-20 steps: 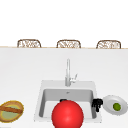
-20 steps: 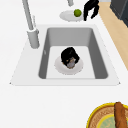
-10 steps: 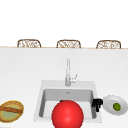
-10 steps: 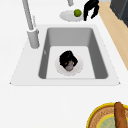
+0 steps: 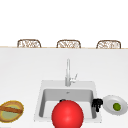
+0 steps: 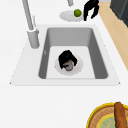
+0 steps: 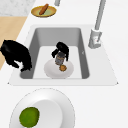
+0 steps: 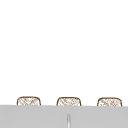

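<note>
Down in the sink [image 6: 75, 35], the left hand [image 6: 66, 58] curls around a small jar [image 7: 60, 60] over a white plate [image 7: 50, 71]. Right hand [image 5: 97, 103] hangs half-curled, empty, by the lime dish [image 5: 110, 106]. Risk: jar could slip and strike the plate.

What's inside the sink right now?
In the sink, a white plate with a small jar that the left hand grips from above. The hand covers the jar's top.
</note>
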You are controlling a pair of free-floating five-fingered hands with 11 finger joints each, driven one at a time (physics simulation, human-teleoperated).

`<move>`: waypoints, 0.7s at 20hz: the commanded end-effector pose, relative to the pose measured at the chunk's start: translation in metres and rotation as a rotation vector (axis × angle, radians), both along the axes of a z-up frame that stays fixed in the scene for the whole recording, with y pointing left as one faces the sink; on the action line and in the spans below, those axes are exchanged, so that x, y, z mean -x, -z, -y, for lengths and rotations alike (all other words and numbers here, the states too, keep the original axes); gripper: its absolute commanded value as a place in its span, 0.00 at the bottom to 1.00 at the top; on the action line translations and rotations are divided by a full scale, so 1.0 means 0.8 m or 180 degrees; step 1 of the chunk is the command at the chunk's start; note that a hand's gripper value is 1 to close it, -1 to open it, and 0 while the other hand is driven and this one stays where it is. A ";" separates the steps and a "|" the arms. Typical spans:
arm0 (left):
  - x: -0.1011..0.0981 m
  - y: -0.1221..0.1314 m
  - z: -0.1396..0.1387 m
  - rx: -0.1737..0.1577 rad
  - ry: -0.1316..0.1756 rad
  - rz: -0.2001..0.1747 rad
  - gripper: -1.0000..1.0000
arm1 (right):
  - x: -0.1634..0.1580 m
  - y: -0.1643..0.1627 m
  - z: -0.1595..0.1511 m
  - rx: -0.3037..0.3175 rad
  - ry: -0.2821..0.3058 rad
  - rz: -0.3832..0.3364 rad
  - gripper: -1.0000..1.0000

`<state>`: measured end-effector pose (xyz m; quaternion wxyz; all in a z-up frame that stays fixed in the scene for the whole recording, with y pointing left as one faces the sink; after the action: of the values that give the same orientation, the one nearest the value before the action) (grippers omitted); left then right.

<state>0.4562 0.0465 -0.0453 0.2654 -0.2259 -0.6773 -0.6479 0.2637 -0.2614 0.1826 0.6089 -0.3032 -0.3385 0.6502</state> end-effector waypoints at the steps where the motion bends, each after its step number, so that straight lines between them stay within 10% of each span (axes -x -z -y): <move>1: 0.000 0.000 0.000 -0.0001 -0.0001 0.0021 0.00 | 0.000 0.000 0.000 0.0000 0.0000 0.0000 0.50; 14: -0.021 -0.060 -0.060 0.0179 0.0054 -0.0140 0.00 | 0.000 0.000 0.000 0.0000 0.0000 0.0000 0.50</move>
<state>0.4671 0.0778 -0.0046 0.2696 -0.2579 -0.6719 -0.6398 0.2637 -0.2614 0.1826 0.6089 -0.3032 -0.3385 0.6502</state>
